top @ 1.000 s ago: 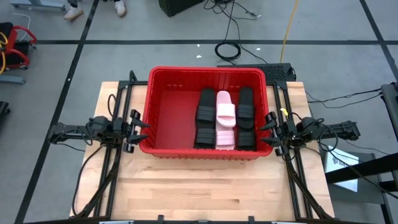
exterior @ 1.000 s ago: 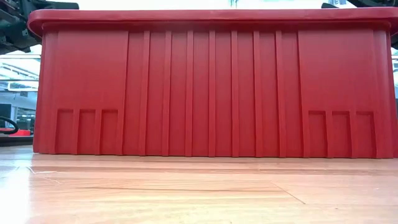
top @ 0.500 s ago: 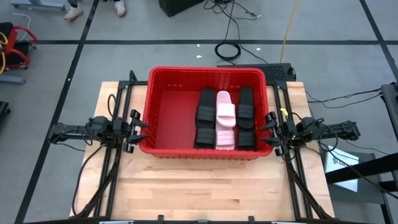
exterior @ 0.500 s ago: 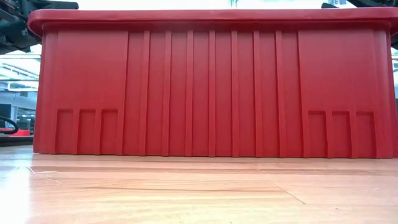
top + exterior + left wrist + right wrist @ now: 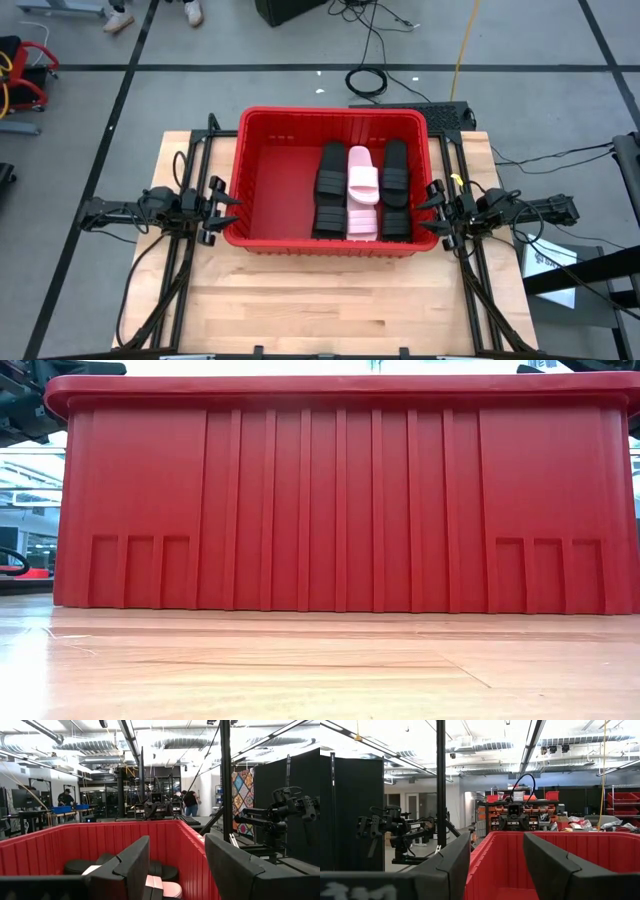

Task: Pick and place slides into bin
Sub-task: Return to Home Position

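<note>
Slides (image 5: pixel 350 192) lie unmoved in the bin (image 5: pixel 262 175); left tool (image 5: pixel 226 208) and right tool (image 5: pixel 431 209) stay released beside it.

No change logged over the last second: slides (image 5: pixel 362 180), bin (image 5: pixel 330 112), left gripper (image 5: pixel 232 210) and right gripper (image 5: pixel 428 213) all stayed put.

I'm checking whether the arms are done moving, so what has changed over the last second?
Nothing visibly changed. The left hand and right hand stay open, one at either end of the bin and outside it. The slides lie in the bin as before.
</note>
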